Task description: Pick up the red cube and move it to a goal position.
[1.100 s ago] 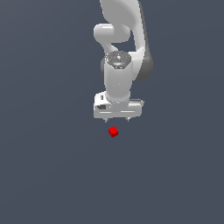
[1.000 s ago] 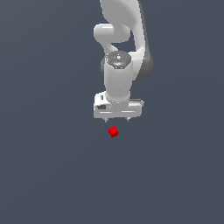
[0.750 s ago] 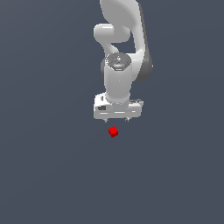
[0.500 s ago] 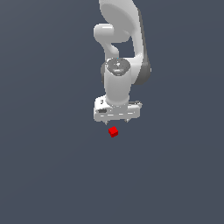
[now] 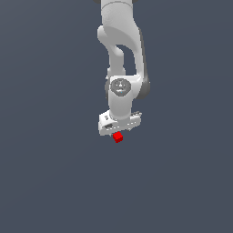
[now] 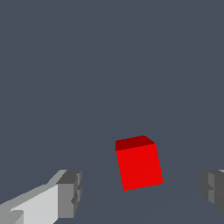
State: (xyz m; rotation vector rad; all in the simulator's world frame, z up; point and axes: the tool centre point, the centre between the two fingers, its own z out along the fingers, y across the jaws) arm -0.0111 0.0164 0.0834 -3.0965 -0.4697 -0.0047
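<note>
the red cube (image 5: pixel 118 137) sits on the flat dark grey-blue floor (image 5: pixel 50 182), just below the white gripper (image 5: pixel 119 132) in the exterior view, its upper edge just meeting the lower edge of the hand. in the wrist view the red cube (image 6: pixel 138 162) lies between the two fingers (image 6: pixel 69 192), with open floor on each side of it, so neither pad touches it; it is turned a little askew to the line between the fingers, showing a bright top face and a darker side face. it sits about midway between the finger at the far edge of that picture (only a grey corner of that one shows) and the white-backed, grey-tipped one. the jaws stand wide, far broader than the cube, and hold nothing. whether the fingertips reach down to the floor i cannot tell. above the gripper the white panda arm (image 5: pixel 120 50) rises nearly straight up, the round wrist joint (image 5: pixel 120 86) facing the exterior camera, and runs out of the top of the exterior view.
</note>
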